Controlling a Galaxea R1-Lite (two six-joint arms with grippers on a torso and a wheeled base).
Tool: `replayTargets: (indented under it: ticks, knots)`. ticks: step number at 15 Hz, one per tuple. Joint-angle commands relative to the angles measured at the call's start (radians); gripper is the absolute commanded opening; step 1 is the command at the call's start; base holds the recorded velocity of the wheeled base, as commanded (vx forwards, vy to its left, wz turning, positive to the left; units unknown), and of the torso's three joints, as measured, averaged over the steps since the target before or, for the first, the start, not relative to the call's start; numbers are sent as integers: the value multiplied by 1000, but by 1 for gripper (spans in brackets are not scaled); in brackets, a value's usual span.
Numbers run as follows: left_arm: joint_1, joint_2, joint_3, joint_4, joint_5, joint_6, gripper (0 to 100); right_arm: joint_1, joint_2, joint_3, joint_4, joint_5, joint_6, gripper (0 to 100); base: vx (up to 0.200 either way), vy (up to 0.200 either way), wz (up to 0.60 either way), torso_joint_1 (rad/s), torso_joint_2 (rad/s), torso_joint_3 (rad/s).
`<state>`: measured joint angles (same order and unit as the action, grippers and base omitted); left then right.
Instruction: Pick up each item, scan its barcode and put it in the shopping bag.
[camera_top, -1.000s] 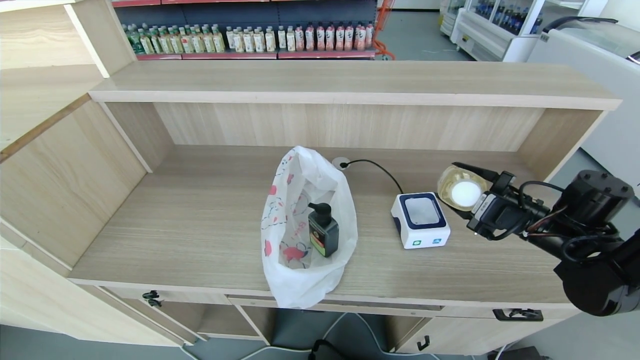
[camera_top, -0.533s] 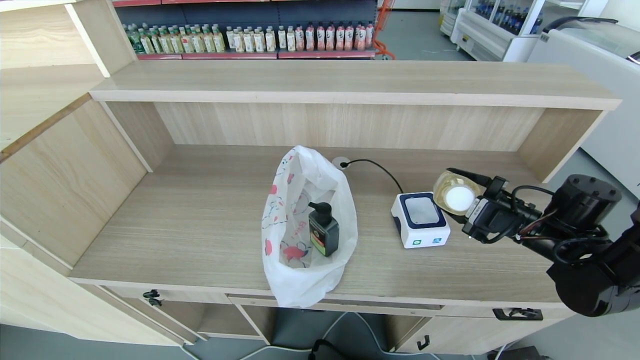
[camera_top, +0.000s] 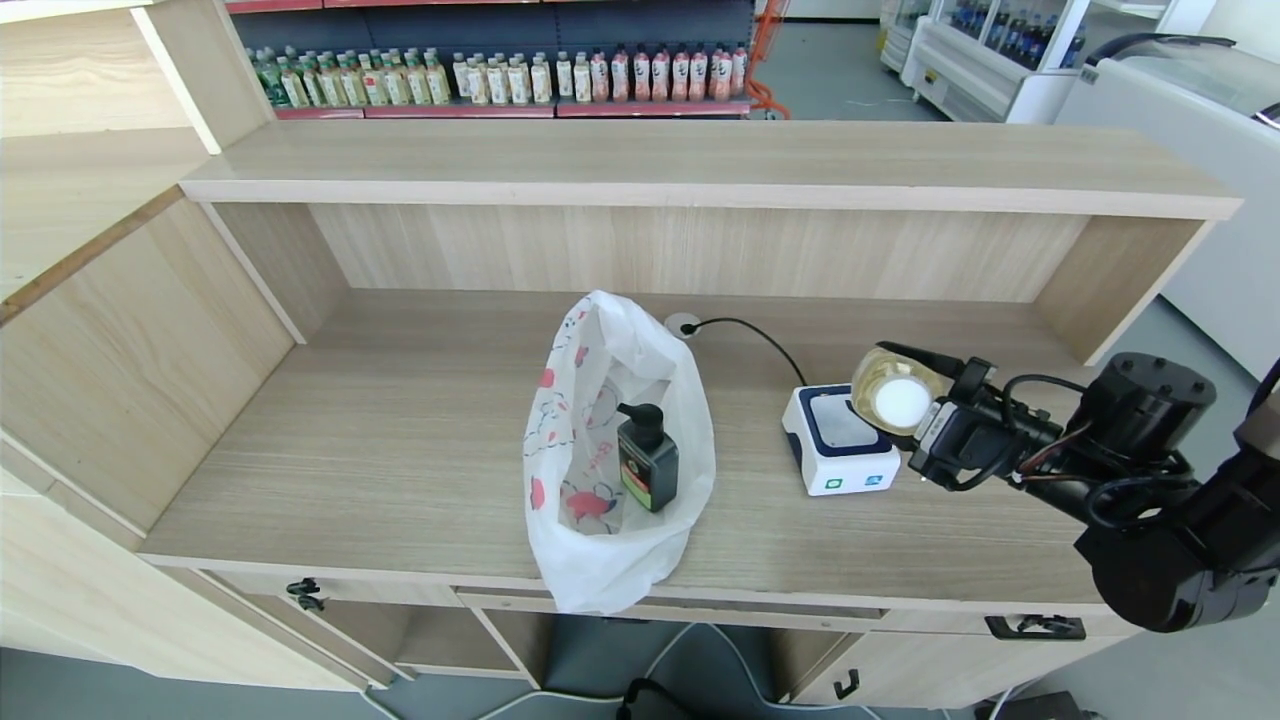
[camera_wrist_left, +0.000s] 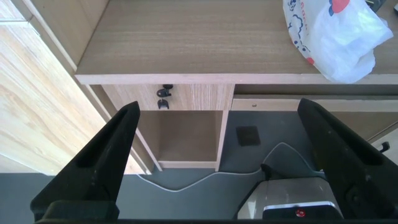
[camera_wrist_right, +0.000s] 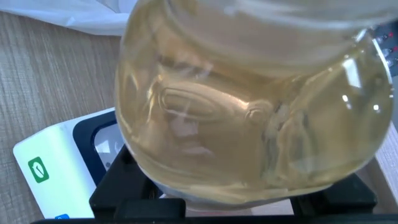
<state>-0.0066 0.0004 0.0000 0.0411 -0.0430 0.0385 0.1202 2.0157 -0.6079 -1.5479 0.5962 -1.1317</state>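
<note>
- Holding the bottle (camera_top: 878, 378) of yellowish liquid clamped in my right end effector (camera_top: 897, 400), over the right edge of the scanner (camera_top: 838, 472).
- The shopping bag (camera_top: 590, 560) stands open left of the scanner, a dark pump bottle (camera_top: 647, 465) upright inside.
- The scanner's cable (camera_top: 750, 335) runs back across the surface (camera_top: 400, 430).
- My left end effector (camera_wrist_left: 219, 111) hangs wide below the surface's front edge.

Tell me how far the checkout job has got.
Done: a black pump bottle stands inside the shopping bag. In hand: the right gripper is shut on a bottle of yellowish liquid, held over one corner of the scanner. Left: get that bottle's barcode read, then put it in the bag.
</note>
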Motion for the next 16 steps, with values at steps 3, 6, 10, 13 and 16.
replayTargets:
  ticks: [3,6,10,13,16]
  knots:
    - [0,0,0,0,0,0,100,3,11,-3,0,-1,0,0,0,0,0,0,0,0]
    - [-1,0,0,0,0,0,100,3,17,-6,0,-3,0,0,0,0,0,0,0,0]
    - [0,0,0,0,0,0,100,6,34,-6,-1,-3,-2,0,0,0,0,0,0,0]
    - [0,0,0,0,0,-2,100,9,57,-6,-23,-4,1,0,0,0,0,0,0,0]
    - [0,0,0,0,0,-2,100,10,55,-23,-23,-4,16,0,0,0,0,0,0,0]
